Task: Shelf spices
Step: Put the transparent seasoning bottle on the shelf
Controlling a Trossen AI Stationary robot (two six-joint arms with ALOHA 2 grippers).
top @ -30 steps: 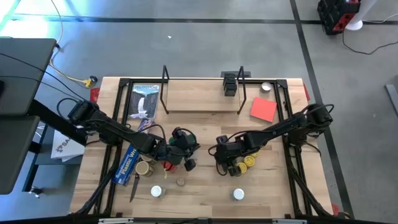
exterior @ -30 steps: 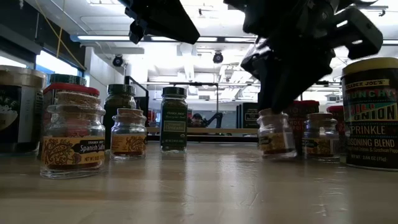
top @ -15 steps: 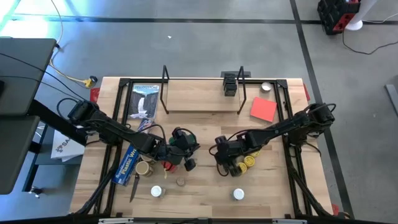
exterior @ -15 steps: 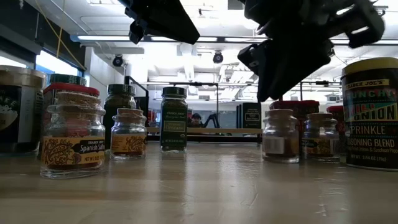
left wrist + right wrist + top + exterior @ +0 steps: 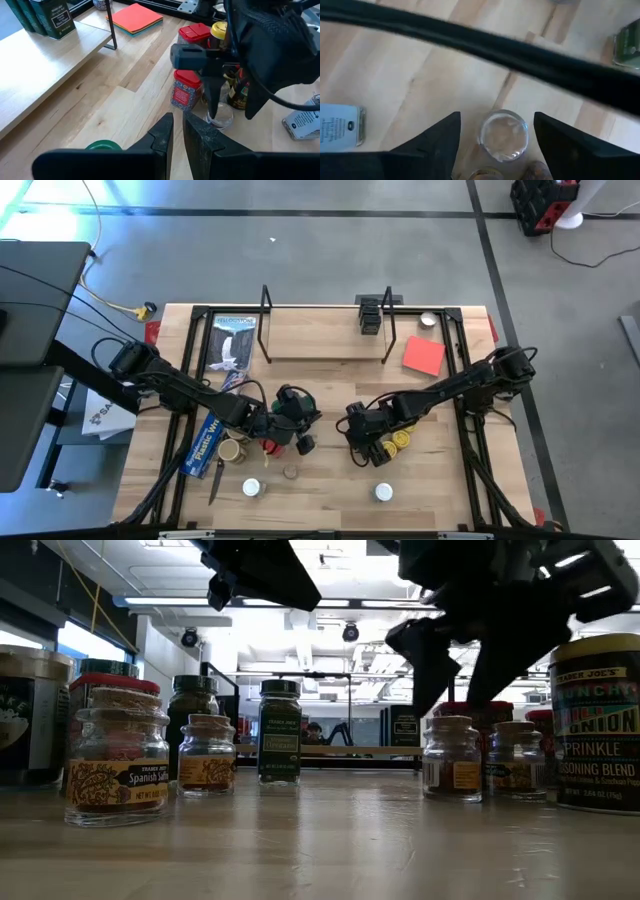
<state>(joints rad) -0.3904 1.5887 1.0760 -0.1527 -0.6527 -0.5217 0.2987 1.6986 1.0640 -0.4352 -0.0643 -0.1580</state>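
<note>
The shelf (image 5: pixel 330 340) stands at the far edge with dark tins (image 5: pixel 370 315) on its board. Spices stand about the middle of the table: red tin (image 5: pixel 187 90), yellow lids (image 5: pixel 400 442), green-lidded jar (image 5: pixel 305 398). My right gripper (image 5: pixel 497 131) is open, pointing steeply down, its fingers on either side of a small clear glass jar (image 5: pixel 504 135) without touching it. The jar (image 5: pixel 452 758) stands upright on its base on the table. My left gripper (image 5: pixel 177 135) hovers shut and empty over the left cluster of jars, above a green lid (image 5: pixel 102 146).
A long blue box (image 5: pixel 207 442) lies at the left. A red sheet (image 5: pixel 424 355) lies by the shelf's right end. Two white-lidded jars (image 5: pixel 250 488) (image 5: pixel 383 492) stand near the front edge. A big tin (image 5: pixel 595 720) stands beside the small jars.
My right gripper has let go of the small glass jar and is opening wider. The jar has turned about and now stands upright on the table, slightly shifted.
</note>
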